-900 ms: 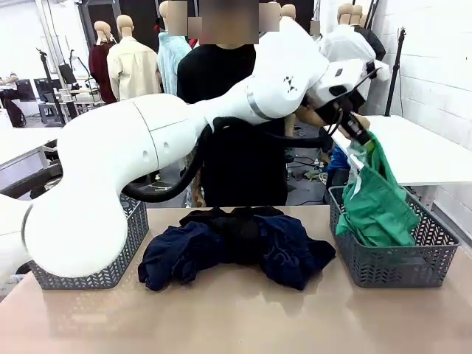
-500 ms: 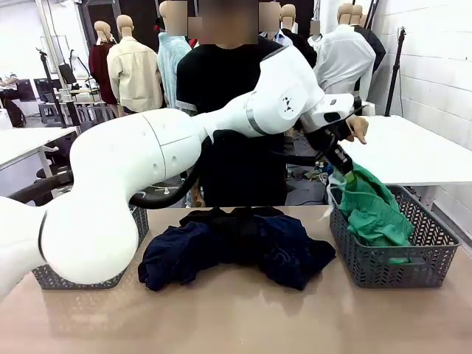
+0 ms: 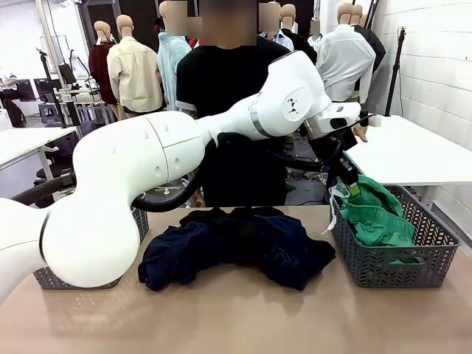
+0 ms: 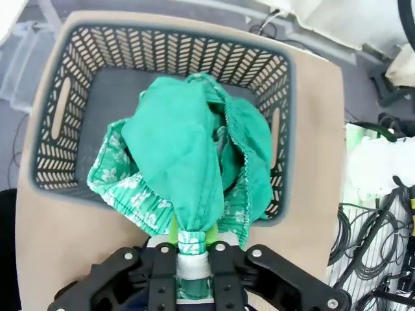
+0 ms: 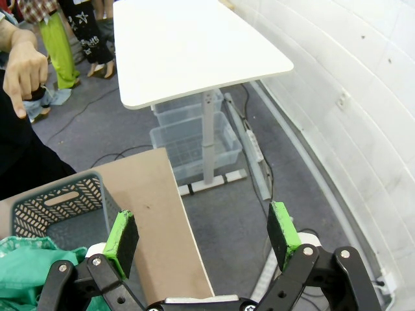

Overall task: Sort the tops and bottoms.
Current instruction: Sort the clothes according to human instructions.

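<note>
The left wrist view shows the left tool [image 4: 192, 238] with its green pads pinched together on a bunched fold of the bottoms [image 4: 188, 139]. The pad tips are buried in the cloth. The bottoms are soft, bright green fabric with a crinkled, gathered edge. They lie heaped in the grey basket [image 4: 162, 39], a plastic tub with slotted herringbone walls. A flower-printed green layer shows underneath; whether it is the same garment I cannot tell. The right tool [image 5: 202, 223] has its pads wide apart and holds nothing, near the edge of the worktop [image 5: 155, 194]. In the front view, a rumpled heap of dark blue clothes [image 3: 236, 247] lies mid-worktop. The white left arm hides most of a second basket [image 3: 136, 232] and much of the person [image 3: 221, 88] in black beyond.
</note>
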`<state>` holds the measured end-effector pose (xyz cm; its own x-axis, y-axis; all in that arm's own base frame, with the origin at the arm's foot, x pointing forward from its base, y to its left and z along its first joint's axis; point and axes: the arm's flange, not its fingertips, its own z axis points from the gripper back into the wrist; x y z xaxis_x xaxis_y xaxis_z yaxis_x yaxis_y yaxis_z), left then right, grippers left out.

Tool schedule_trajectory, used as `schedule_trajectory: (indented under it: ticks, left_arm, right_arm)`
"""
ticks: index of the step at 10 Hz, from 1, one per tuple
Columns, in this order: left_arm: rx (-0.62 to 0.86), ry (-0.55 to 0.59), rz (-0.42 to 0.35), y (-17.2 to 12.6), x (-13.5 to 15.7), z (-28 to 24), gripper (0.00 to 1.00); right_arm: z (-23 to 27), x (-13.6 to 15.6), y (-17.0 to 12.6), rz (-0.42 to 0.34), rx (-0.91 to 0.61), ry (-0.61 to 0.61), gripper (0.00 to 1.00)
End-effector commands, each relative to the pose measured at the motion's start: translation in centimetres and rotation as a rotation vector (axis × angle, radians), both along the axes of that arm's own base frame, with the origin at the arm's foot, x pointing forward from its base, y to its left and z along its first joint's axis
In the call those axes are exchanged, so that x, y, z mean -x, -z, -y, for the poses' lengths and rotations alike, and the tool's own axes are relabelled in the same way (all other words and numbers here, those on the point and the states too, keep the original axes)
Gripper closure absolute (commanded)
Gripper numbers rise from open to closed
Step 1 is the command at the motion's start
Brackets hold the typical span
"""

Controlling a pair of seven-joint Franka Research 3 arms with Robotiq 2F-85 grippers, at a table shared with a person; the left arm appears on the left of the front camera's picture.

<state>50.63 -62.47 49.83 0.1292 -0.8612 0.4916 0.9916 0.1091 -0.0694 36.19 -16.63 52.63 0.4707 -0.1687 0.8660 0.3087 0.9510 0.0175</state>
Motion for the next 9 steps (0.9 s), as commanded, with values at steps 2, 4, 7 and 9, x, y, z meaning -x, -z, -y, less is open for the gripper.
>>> schedule_trajectory:
  ticks: [2,4,7,9]
  left_arm:
    - [0.010,0.058,-0.040,-7.6,-13.5,16.4,0.30]
    - [0.071,0.096,-0.021,-10.4,-11.7,16.8,0.11]
    - [0.096,0.168,0.008,-15.6,-7.2,14.9,0.11]
    - [0.070,0.182,0.093,-18.8,-4.3,12.4,0.11]
  right_arm:
    - [0.0,-0.1,0.1,-0.002,-0.019,0.006,0.00]
    - [0.0,-0.1,0.1,-0.002,-0.019,0.006,0.00]
    - [0.0,-0.1,0.1,-0.002,-0.019,0.006,0.00]
    - [0.0,-0.1,0.1,-0.002,-0.019,0.006,0.00]
